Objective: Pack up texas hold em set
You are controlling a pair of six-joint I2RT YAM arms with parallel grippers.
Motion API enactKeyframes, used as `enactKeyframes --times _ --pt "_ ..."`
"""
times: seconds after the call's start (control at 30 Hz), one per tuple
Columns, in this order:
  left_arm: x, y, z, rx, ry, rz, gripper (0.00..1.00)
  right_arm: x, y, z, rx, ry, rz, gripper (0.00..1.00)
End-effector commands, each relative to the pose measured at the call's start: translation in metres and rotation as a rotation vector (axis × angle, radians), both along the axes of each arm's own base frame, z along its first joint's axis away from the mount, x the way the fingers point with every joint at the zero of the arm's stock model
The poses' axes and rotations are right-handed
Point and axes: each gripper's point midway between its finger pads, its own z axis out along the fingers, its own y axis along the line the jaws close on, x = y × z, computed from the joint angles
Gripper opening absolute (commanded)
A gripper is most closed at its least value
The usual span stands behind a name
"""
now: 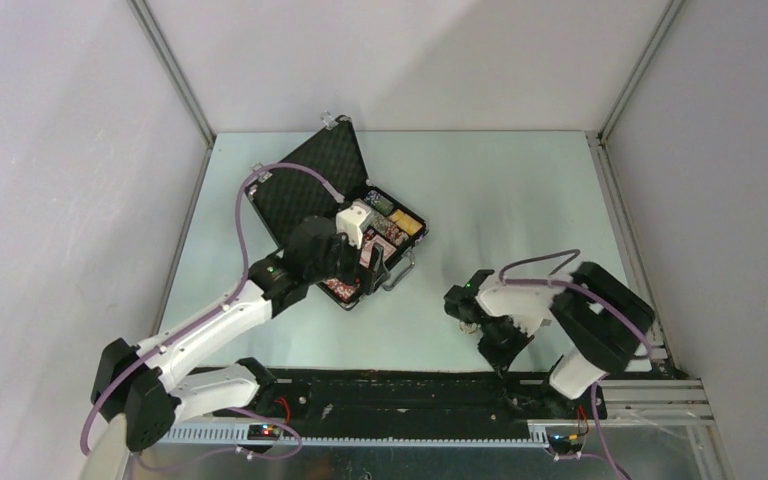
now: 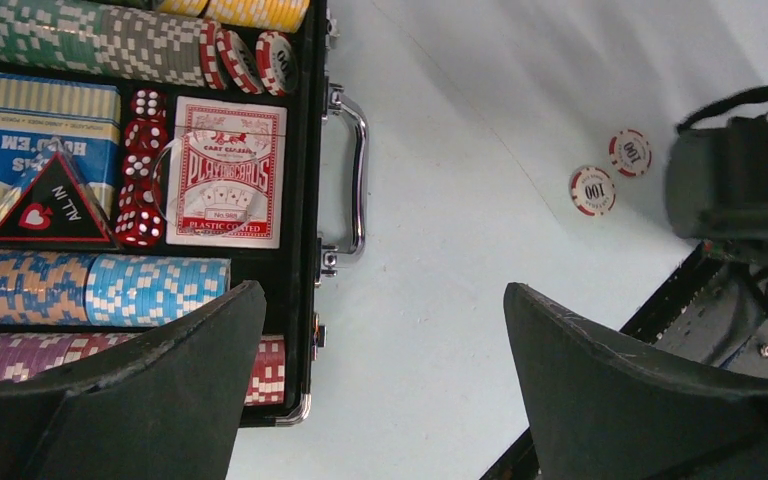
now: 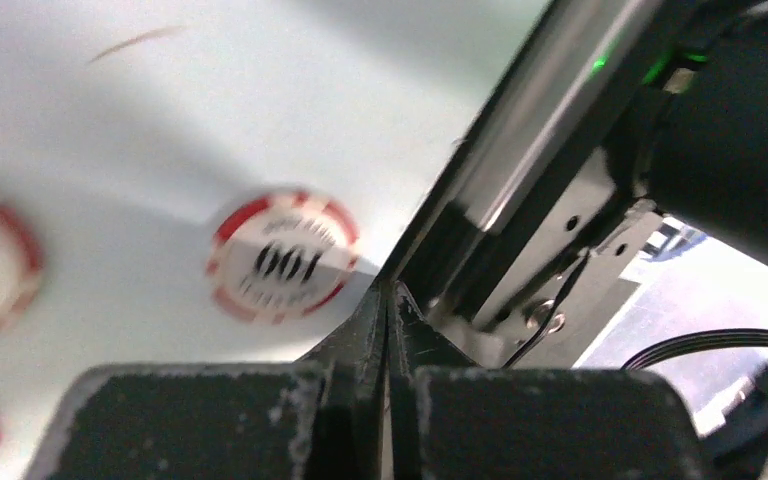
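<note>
Case (image 1: 305, 185) stood open in the far left part of the bench (image 1: 500, 190), lid up, with chip rows (image 2: 150, 45), a red card deck (image 2: 225, 172) and red dice (image 2: 142, 165) inside. Left jaws hung released and empty above its handle (image 2: 358, 170) side. Right jaws were clenched on nothing, low by the near edge beside loose red-and-white chips (image 3: 280, 255) lying flat on the bench

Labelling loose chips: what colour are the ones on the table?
Loose chips are red and white, marked 100; left wrist view shows them best.
</note>
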Motion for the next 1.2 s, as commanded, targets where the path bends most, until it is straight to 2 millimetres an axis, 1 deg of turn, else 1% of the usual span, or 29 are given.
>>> enactKeyframes --times 0.0,0.07,0.1,0.13,0.17,0.2,0.23,0.27,0.3,0.33,0.37,0.4,0.43,0.47,0.57,0.63,0.67,0.7,0.73,0.77,0.8,0.83,0.87,0.9,0.93,0.97,1.07,1.13,1.17 --pt "0.010 0.002 0.027 -0.057 -0.023 0.087 0.96 0.134 0.090 0.026 0.348 -0.637 0.105 0.00" --pt "0.011 0.000 0.031 -0.115 -0.013 0.126 0.96 0.154 0.088 0.042 0.338 -0.747 0.192 0.00" --pt "0.009 0.000 0.023 -0.126 0.001 0.132 0.95 0.162 0.087 0.049 0.330 -0.787 0.216 0.00" --pt "0.011 -0.005 0.031 -0.186 -0.014 0.142 0.95 0.171 0.090 0.055 0.342 -0.805 0.293 0.00" --pt "0.007 -0.007 0.023 -0.199 0.001 0.135 0.94 0.176 0.096 0.065 0.370 -0.823 0.333 0.00" --pt "0.008 -0.014 0.031 -0.249 -0.015 0.129 0.93 0.177 0.095 0.070 0.365 -0.807 0.390 0.00" --pt "0.002 -0.020 0.026 -0.252 -0.004 0.108 0.93 0.183 0.100 0.089 0.380 -0.837 0.398 0.00" --pt "0.000 -0.026 0.032 -0.263 -0.015 0.092 0.92 0.183 0.096 0.108 0.364 -0.847 0.427 0.00" --pt "-0.007 -0.036 0.032 -0.256 -0.019 0.065 0.93 0.176 0.085 0.115 0.329 -0.822 0.446 0.00" --pt "-0.006 -0.041 0.040 -0.251 -0.044 0.063 0.93 0.180 0.079 0.143 0.317 -0.888 0.450 0.00" --pt "-0.014 -0.052 0.037 -0.240 -0.039 0.030 0.93 0.177 0.067 0.153 0.286 -0.896 0.458 0.00" --pt "-0.016 -0.058 0.040 -0.242 -0.040 0.019 0.93 0.181 0.052 0.179 0.267 -0.971 0.467 0.00" --pt "-0.021 -0.070 0.038 -0.253 -0.033 -0.011 0.92 0.181 0.040 0.189 0.240 -0.988 0.499 0.00" --pt "-0.027 -0.077 0.034 -0.273 -0.003 -0.031 0.91 0.183 0.022 0.211 0.235 -1.062 0.467 0.00" --pt "-0.041 -0.103 0.014 -0.296 0.071 -0.089 0.87 0.191 -0.028 0.248 0.147 -1.161 0.470 0.00" --pt "-0.052 -0.120 0.001 -0.293 0.112 -0.118 0.86 0.193 -0.047 0.272 0.124 -1.232 0.505 0.00" --pt "-0.054 -0.128 0.000 -0.297 0.117 -0.132 0.86 0.190 -0.050 0.283 0.137 -1.269 0.517 0.00" --pt "-0.064 -0.142 -0.009 -0.285 0.135 -0.164 0.86 0.193 -0.058 0.294 0.104 -1.296 0.544 0.01" --pt "-0.066 -0.155 -0.001 -0.299 0.126 -0.187 0.86 0.192 -0.055 0.305 0.130 -1.334 0.581 0.06" --pt "-0.077 -0.168 -0.016 -0.262 0.147 -0.225 0.86 0.195 -0.057 0.315 0.109 -1.363 0.619 0.22" --pt "-0.078 -0.184 -0.004 -0.278 0.131 -0.248 0.86 0.193 -0.055 0.324 0.122 -1.393 0.642 0.31" --pt "-0.089 -0.196 -0.021 -0.225 0.147 -0.289 0.86 0.194 -0.055 0.335 0.118 -1.420 0.670 0.47" --pt "-0.097 -0.211 -0.026 -0.189 0.155 -0.321 0.86 0.195 -0.055 0.341 0.116 -1.434 0.683 0.52" --pt "-0.096 -0.216 -0.028 -0.155 0.131 -0.336 0.86 0.195 -0.054 0.347 0.116 -1.439 0.705 0.60" --pt "-0.101 -0.226 -0.032 -0.097 0.128 -0.352 0.88 0.195 -0.053 0.349 0.116 -1.436 0.713 0.62" --pt "-0.093 -0.230 -0.029 -0.047 0.074 -0.346 0.89 0.196 -0.053 0.353 0.118 -1.438 0.722 0.64" --pt "-0.091 -0.230 -0.051 0.168 0.014 -0.361 0.98 0.194 -0.053 0.357 0.120 -1.441 0.733 0.69" --pt "-0.091 -0.234 -0.059 0.238 -0.014 -0.403 1.00 0.192 -0.054 0.360 0.117 -1.453 0.739 0.70" --pt "-0.094 -0.240 -0.057 0.243 -0.029 -0.444 1.00 0.190 -0.054 0.362 0.123 -1.460 0.745 0.71"
